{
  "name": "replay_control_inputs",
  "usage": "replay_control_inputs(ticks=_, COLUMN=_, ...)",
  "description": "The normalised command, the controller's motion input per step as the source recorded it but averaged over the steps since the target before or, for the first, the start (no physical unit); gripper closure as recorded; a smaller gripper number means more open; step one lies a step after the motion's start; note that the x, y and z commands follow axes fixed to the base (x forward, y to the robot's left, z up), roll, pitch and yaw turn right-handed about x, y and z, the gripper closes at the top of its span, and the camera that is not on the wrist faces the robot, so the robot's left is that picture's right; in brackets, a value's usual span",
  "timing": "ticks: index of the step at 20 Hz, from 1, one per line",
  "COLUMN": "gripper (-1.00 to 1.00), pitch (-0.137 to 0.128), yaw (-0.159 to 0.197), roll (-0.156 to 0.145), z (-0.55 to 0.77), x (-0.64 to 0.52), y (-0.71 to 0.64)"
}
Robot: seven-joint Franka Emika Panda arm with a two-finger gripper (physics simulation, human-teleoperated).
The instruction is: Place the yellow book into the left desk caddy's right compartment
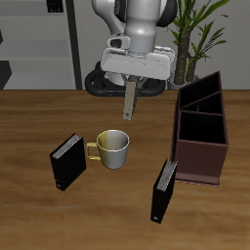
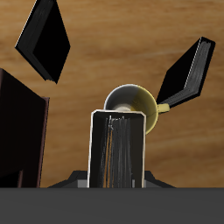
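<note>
Table [image 1: 39,117]: wood-grain top, spreads under the whole scene, well below the claw.

Caddy [image 1: 200,132]: dark maroon box with inner dividers, upright on the table, off to one side of the claw and lower than it, nearer the front edge. Apart from the claw. Its dark wall [image 2: 19,131] shows at the wrist view's edge.

Claw [image 1: 129,86]: raised above the table, near the back. Fingers closed onto the upper end of the yellow book [image 1: 129,101]; the exact finger gap is not visible in either view.

Yellow book: hangs upright from the claw, lower end clear of the table and above the mug. In the wrist view its grey page edges fill the space straight ahead of the claw.

Black book [image 1: 67,161]: on the table, below the claw and toward the front edge, on the side away from the caddy. Second black book [image 1: 164,189]: nearer the front edge, just beside the caddy's front corner.

Mug [image 1: 112,148]: pale, yellow handle, upright on the table almost directly below the held book, between the two black books.
</note>
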Motion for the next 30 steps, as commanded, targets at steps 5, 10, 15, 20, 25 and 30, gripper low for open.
replay_control_inputs(ticks=5, gripper=1.0, pitch=-0.002, yaw=-0.035, roll=0.028, z=0.19, x=0.14, y=0.37)
replay_control_inputs(ticks=10, gripper=1.0, pitch=0.012, yaw=-0.029, roll=0.023, z=0.13, x=0.17, y=0.53)
replay_control_inputs(ticks=15, gripper=1.0, pitch=0.008, yaw=-0.017, roll=0.032, z=0.13, x=0.15, y=0.58)
replay_control_inputs(ticks=20, gripper=1.0, pitch=0.022, yaw=-0.009, roll=0.086, z=-0.02, x=0.08, y=0.62)
replay_control_inputs(ticks=25, gripper=1.0, pitch=0.002, yaw=0.018, roll=0.035, z=0.02, x=0.1, y=0.35)
replay_control_inputs(ticks=30, gripper=1.0, pitch=-0.005, yaw=0.02, roll=0.028, z=0.07, x=0.24, y=0.36)
